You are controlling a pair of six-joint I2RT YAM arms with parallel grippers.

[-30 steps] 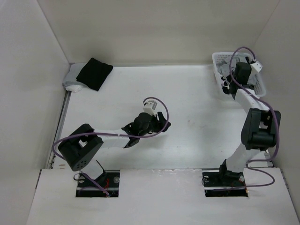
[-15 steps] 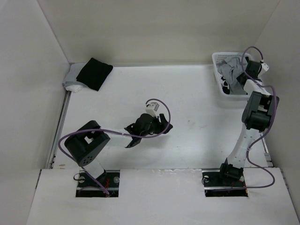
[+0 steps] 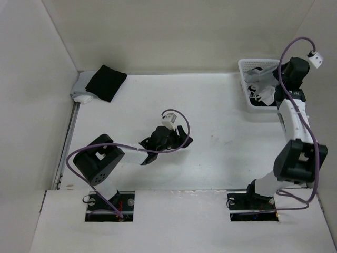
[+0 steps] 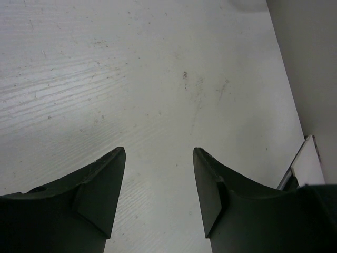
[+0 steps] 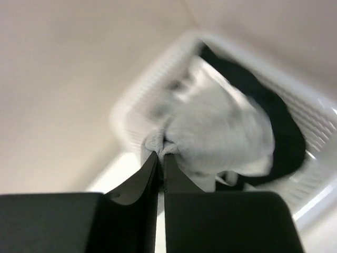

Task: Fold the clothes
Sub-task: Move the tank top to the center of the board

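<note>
The clothes, a light grey tank top [image 5: 216,132], hang bunched from my right gripper [image 5: 161,154], which is shut on a fold of the fabric above the white basket [image 5: 142,95]. From above, that gripper [image 3: 272,80] is raised over the basket [image 3: 244,67] at the back right, with the grey top [image 3: 259,77] trailing from it into the basket. My left gripper [image 3: 185,138] hovers low over the middle of the table. In the left wrist view it [image 4: 159,153] stands open with only bare white tabletop between the fingers.
Black [image 5: 287,139] and white garments [image 3: 266,96] lie in the basket under the grey top. A black cloth square [image 3: 105,83] rests on a light folded piece at the back left corner. White walls enclose the table on three sides.
My right gripper has closed on the grey top and risen from inside the basket, pulling the fabric up. The left arm has barely moved.
</note>
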